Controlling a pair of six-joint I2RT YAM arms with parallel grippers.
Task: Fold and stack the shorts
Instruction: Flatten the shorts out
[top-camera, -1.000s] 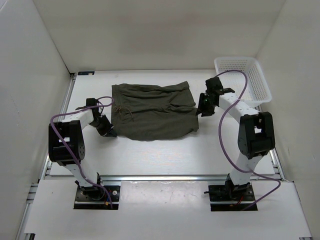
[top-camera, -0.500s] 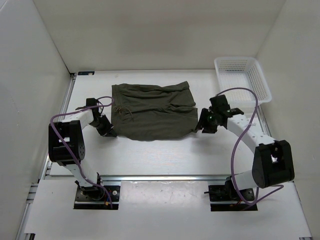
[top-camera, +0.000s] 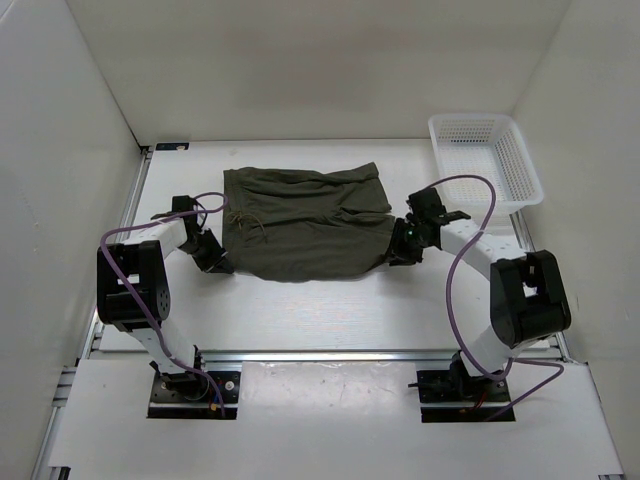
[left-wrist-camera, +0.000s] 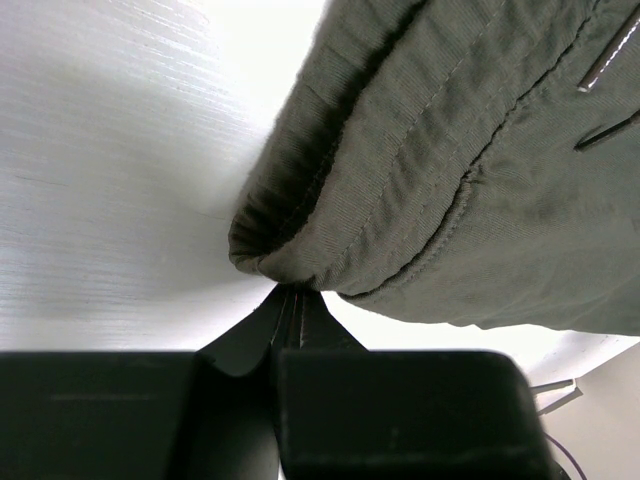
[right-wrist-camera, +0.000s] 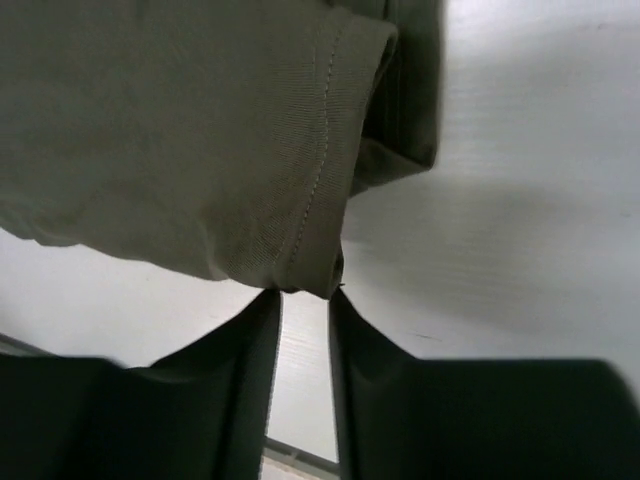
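The dark olive shorts (top-camera: 305, 225) lie flat in the middle of the table, waist to the left with the thin drawstring (top-camera: 243, 222) on top. My left gripper (top-camera: 218, 263) sits at the near-left waist corner. In the left wrist view its jaws are pressed together (left-wrist-camera: 290, 292), pinching the bunched waistband of the shorts (left-wrist-camera: 450, 170). My right gripper (top-camera: 398, 255) is at the near-right leg corner. In the right wrist view its jaws (right-wrist-camera: 305, 295) stand slightly apart with table showing between them. The stitched hem corner of the shorts (right-wrist-camera: 180, 130) rests right at its fingertips.
A white mesh basket (top-camera: 485, 160) stands at the back right corner, beyond the right arm. White walls close in the table on the left, back and right. A metal rail (top-camera: 330, 355) runs along the near edge between the two arm bases.
The right gripper has come toward me along the shorts' right edge, down to the near-right hem corner, and its jaws have narrowed. The left gripper and the shorts have stayed put.
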